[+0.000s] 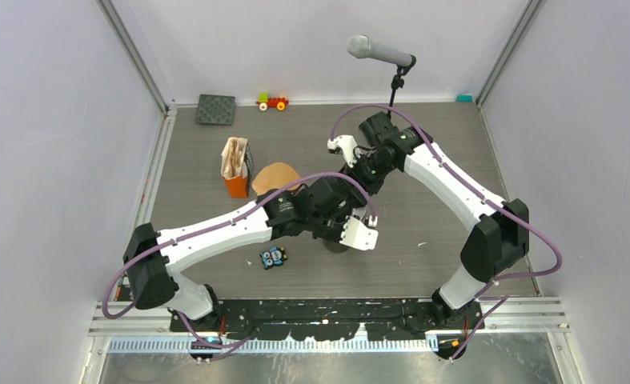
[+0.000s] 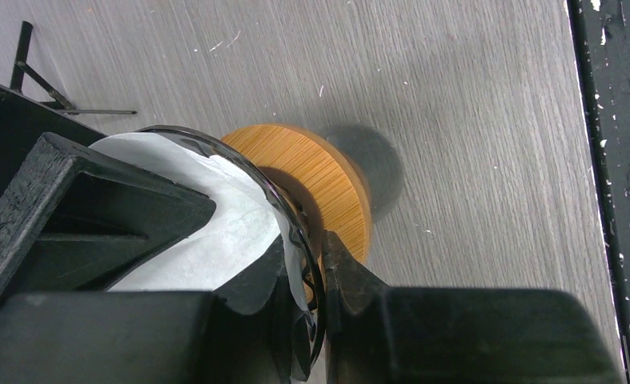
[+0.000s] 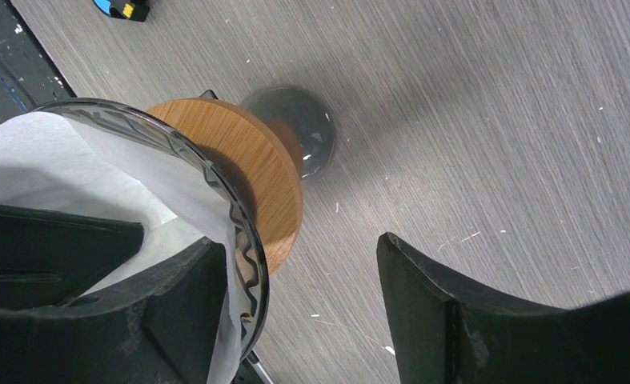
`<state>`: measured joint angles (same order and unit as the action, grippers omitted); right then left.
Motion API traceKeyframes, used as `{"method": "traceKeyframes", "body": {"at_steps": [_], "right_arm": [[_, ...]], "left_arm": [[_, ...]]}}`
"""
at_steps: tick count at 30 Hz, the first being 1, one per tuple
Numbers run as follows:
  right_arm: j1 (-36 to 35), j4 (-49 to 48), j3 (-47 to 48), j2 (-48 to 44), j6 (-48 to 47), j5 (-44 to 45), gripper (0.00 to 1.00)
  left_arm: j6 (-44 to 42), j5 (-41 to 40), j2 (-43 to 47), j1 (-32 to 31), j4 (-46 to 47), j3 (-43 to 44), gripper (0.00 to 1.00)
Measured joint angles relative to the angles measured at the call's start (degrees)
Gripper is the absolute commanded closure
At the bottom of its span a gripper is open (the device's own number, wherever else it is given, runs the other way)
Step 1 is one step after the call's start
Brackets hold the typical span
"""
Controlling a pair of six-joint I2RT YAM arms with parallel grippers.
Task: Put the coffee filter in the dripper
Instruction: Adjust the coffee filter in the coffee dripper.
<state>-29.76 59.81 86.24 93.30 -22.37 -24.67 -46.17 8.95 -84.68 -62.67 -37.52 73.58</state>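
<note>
Left tool [image 2: 315, 268] clamped on the glass rim of the dripper [image 2: 319, 172]: one finger inside against the coffee filter [image 2: 215, 232], one outside. Filter sits inside the cone, mid-bench [image 2: 471, 120]. Right tool [image 3: 299, 256] spread wide: one finger inside the rim on the paper, the other outside, clear of the glass. Bare bench right of dripper. Orange box [image 1: 235, 172] left, apart.

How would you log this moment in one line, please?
left gripper: shut on dripper rim; right gripper: open, straddling rim; filter: inside dripper
</note>
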Motion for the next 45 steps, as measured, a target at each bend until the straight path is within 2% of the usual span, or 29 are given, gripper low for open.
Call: {"method": "traceKeyframes", "body": {"at_steps": [4,8,12,22,45], "right_arm": [[-0.3,-0.1,0.0,0.0,0.0,0.5,0.29],[-0.8,-0.2,0.0,0.0,0.1,1.2,0.29],[-1.0,-0.4,0.0,0.0,0.2,1.6,0.29],[-1.0,-0.4,0.0,0.0,0.4,1.8,0.28],[-1.7,1.9,3.6,-2.7,1.7,2.3,0.24]], "left_arm": [[-0.3,0.0,0.1,0.0,0.0,-0.2,0.84],[-0.3,0.0,0.1,0.0,-0.1,-0.3,0.69],[0.0,0.1,0.1,0.0,-0.7,-0.8,0.58],[0.8,0.0,0.1,-0.1,-1.8,-0.8,0.51],[2.3,0.0,1.6,-0.1,-4.9,2.0,0.26]]}}
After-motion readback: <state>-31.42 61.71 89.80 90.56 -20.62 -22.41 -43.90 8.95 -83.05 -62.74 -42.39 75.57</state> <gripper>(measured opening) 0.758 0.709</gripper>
